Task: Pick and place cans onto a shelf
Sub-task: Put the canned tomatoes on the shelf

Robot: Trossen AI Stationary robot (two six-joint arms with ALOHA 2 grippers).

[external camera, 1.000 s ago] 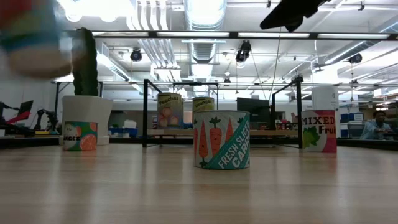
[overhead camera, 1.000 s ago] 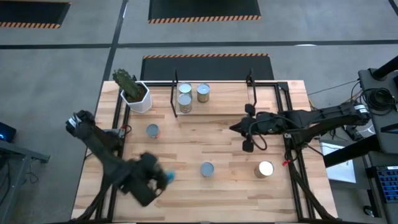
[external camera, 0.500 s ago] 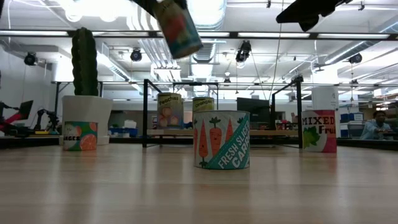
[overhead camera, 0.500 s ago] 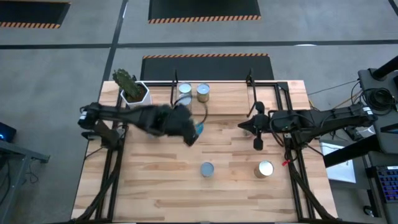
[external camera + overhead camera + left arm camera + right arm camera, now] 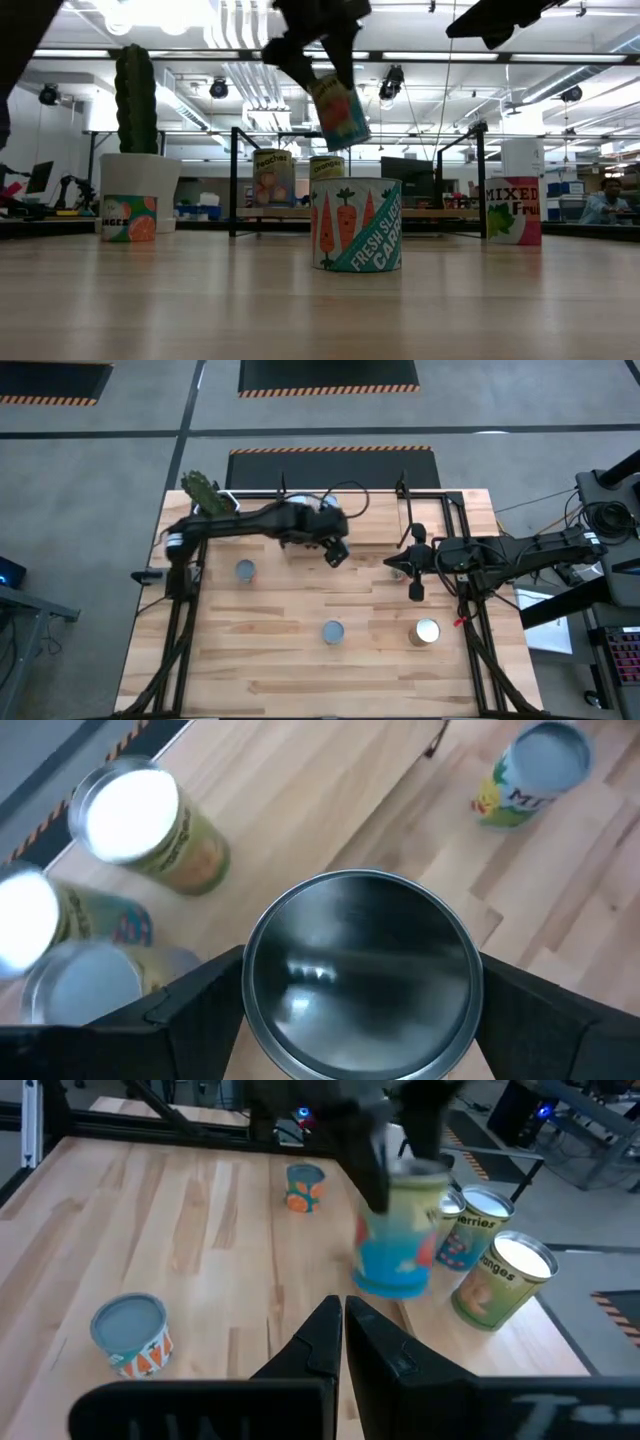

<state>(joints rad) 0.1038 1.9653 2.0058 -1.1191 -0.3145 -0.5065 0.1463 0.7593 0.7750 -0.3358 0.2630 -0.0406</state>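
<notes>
My left gripper is shut on a can with a blue and red label and holds it in the air, just on the near side of the shelf. Three cans stand on the shelf's left part. Four more cans rest on their bases on the table: a carrot can, a mixed-fruit can, an orange-labelled can and a can with a white top. My right gripper hangs shut above the table's right part, with nothing in it. My left gripper pinches the can's side wall between its two fingers, one on each side near the upper end. The fingers come from above, slanting down along the can. The can hangs below them, tilted and lifted clear of table and shelf.
A white pot with a cactus stands at the far left corner, beside the shelf's left black upright. The shelf's right part is bare wood. Black frame rails run along both side edges of the table.
My left gripper has carried the can from the near left part of the table toward the far edge and the right, up to the shelf, rolling its wrist on the way. The can has stayed lifted clear. My right gripper drew back slightly toward the right edge.
</notes>
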